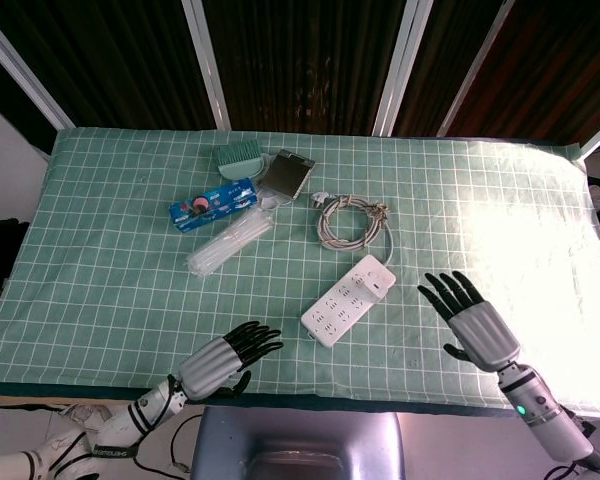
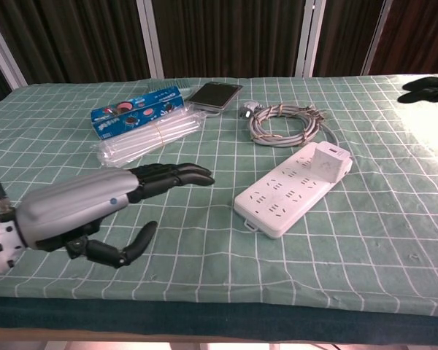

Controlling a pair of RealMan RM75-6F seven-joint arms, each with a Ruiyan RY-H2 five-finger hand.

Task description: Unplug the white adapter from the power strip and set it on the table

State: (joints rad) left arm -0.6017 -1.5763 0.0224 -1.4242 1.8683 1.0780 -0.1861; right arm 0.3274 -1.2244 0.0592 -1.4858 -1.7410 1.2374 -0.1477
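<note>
A white power strip lies slantwise near the middle of the green checked table. The white adapter is plugged into its far right end. My left hand hovers open at the front edge, left of the strip, fingers stretched toward it. My right hand hangs open to the right of the strip, palm facing down; in the chest view only its fingertips show at the right edge. Neither hand touches anything.
The strip's coiled grey cord lies just behind it. Further left are a phone, a blue snack box, a bundle of clear straws and a green brush.
</note>
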